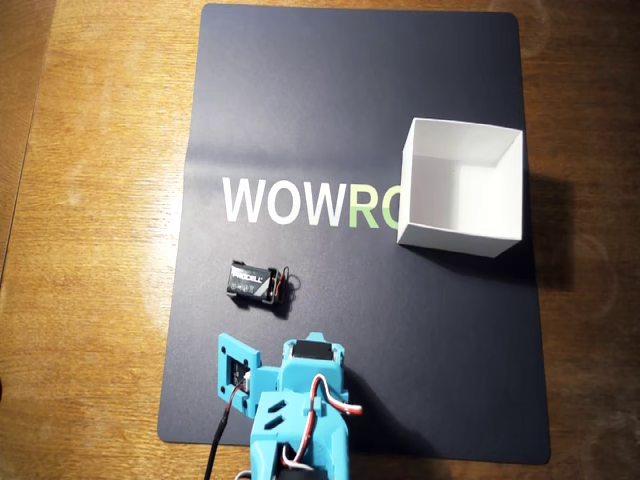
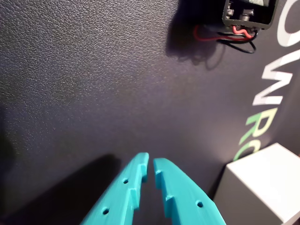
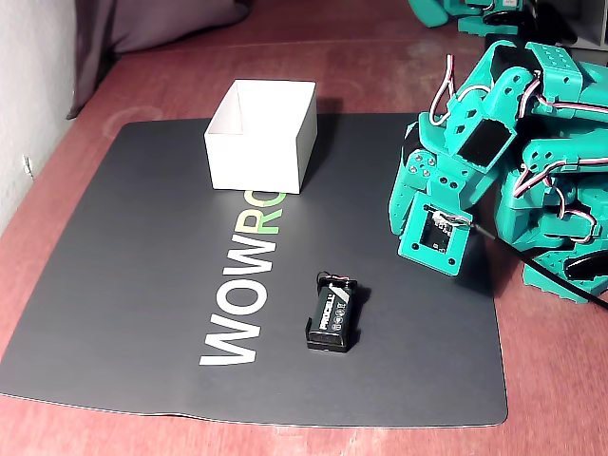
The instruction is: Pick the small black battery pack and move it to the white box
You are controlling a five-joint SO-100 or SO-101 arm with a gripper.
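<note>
Approach phase: fingers [image 2: 151, 165] nearly together, clamping nothing; best spread before reaching ahead to the PROCELL battery pack [image 2: 248, 11], clear of its red wires [image 2: 213, 36].

I see the small black battery pack [image 3: 332, 313] lying on the dark mat [image 3: 142, 285], beside the "WOW" letters. The white box [image 3: 261, 136] stands farther back, well apart from it.
</note>
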